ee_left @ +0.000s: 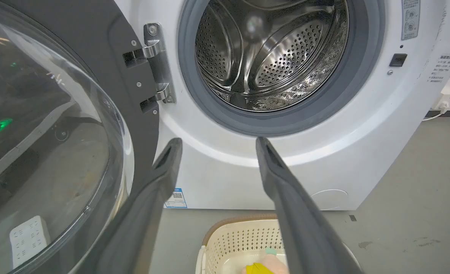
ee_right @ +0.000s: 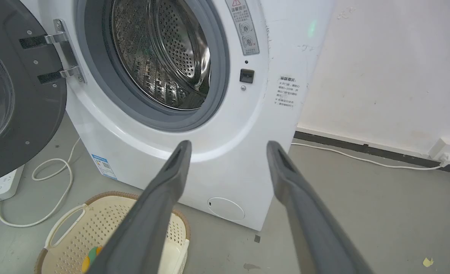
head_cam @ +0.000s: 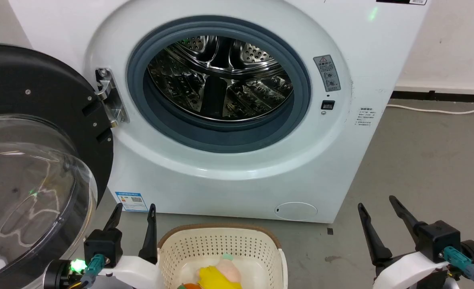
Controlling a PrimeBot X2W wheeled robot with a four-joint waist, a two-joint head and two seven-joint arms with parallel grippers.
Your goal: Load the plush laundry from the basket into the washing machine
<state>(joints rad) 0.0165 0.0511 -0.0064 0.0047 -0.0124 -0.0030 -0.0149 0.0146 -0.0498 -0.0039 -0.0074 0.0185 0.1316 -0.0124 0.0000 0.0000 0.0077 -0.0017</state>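
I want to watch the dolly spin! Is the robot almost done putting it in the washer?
Not yet, it has barely begun. Done: the door of the washing machine is open and the drum looks empty. In hand: nothing; the left gripper and right gripper are both open and empty. Left to do: the doll lies in the basket, so it must be picked up and put in the drum.
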